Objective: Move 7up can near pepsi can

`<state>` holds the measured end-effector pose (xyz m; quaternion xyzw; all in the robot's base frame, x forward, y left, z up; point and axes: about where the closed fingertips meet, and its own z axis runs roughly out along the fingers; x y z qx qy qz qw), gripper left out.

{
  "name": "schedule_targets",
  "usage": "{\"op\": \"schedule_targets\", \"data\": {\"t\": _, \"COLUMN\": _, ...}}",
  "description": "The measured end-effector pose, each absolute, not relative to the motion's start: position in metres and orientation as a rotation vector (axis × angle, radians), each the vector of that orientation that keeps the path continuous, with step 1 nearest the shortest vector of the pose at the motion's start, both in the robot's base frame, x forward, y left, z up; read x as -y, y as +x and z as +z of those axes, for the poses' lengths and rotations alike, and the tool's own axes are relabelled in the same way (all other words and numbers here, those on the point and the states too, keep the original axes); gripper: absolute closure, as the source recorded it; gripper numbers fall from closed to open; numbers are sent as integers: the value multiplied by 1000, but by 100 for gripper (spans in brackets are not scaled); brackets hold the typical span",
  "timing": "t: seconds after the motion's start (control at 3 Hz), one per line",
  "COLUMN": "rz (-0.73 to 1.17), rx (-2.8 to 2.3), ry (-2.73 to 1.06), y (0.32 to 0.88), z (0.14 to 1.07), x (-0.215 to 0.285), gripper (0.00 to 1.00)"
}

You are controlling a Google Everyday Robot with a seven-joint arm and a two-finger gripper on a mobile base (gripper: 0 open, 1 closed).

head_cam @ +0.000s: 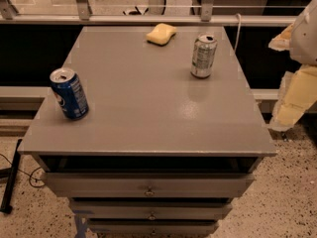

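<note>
The 7up can (203,55), silver-grey with green markings and an open silver top, stands upright at the back right of the grey cabinet top (148,108). The pepsi can (69,93), dark blue with white text, stands at the left edge and looks slightly tilted. My gripper (293,73), white with pale yellow parts, hangs at the right edge of the view. It is beyond the cabinet's right side, to the right of the 7up can and apart from it. It holds nothing that I can see.
A yellow sponge (161,33) lies at the back centre of the top. A rail (148,19) runs behind the cabinet. Drawers (148,185) are below the front edge. A dark stand (10,177) is on the floor at the left.
</note>
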<state>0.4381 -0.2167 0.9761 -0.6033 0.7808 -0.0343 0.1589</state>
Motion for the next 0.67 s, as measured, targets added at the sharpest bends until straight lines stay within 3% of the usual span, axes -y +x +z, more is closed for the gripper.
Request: {"op": "schedule_targets", "data": {"t": 0.67, "rz": -106, "rx": -2201, "ry": -1713, "y": 446, "z": 978, "x": 212, "gripper": 0}}
